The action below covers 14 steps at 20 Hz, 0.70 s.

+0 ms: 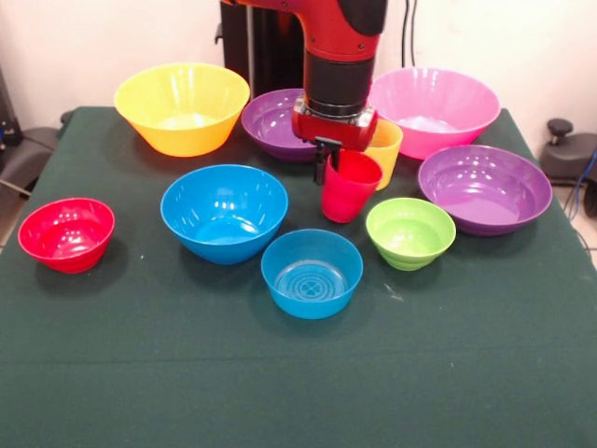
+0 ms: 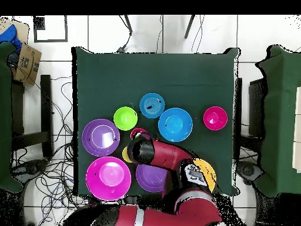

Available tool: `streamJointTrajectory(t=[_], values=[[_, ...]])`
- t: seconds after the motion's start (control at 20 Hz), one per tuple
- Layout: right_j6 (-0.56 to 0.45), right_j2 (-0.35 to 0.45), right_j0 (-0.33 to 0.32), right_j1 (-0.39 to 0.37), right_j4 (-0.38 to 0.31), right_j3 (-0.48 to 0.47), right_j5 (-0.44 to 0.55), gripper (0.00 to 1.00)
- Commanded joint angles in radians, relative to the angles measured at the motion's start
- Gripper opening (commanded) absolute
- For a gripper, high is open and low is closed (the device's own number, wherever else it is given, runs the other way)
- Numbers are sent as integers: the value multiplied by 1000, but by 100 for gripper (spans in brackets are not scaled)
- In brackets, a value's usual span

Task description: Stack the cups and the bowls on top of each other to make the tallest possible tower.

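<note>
under the tool [image 1: 326, 168] – a glossy, upright red cup [image 1: 349, 189].

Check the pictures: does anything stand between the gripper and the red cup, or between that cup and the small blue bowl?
Nothing visible does. The gripper is already at the red cup's rim, and only bare cloth lies between the cup and the small blue bowl. The lime green bowl sits off to one side.

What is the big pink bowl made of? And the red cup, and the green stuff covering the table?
The big pink bowl looks like glossy plastic: light glints off its smooth inside. The red cup seems plastic too, shiny and evenly coloured. The table cover looks like dark green cloth, perhaps felt: it is matt, without reflections. None of this is certain from looks alone.
</note>
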Motion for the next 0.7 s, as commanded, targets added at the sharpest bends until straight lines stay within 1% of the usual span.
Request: streamJointTrajectory(t=[0.05, 0.25, 0.35, 0.5, 0.55, 0.65, 0.7], values=[[149, 44, 23, 1, 45, -23, 116, 0], [146, 36, 28, -30, 53, -34, 174, 0], [135, 48, 18, -52, 54, -42, 209, 0], [114, 109, -27, -101, 61, -33, 242, 0], [111, 112, -29, -113, 62, -37, 254, 0], [107, 122, -36, -147, 69, -49, 294, 0], [103, 113, -31, -173, 71, -67, 342, 0]])
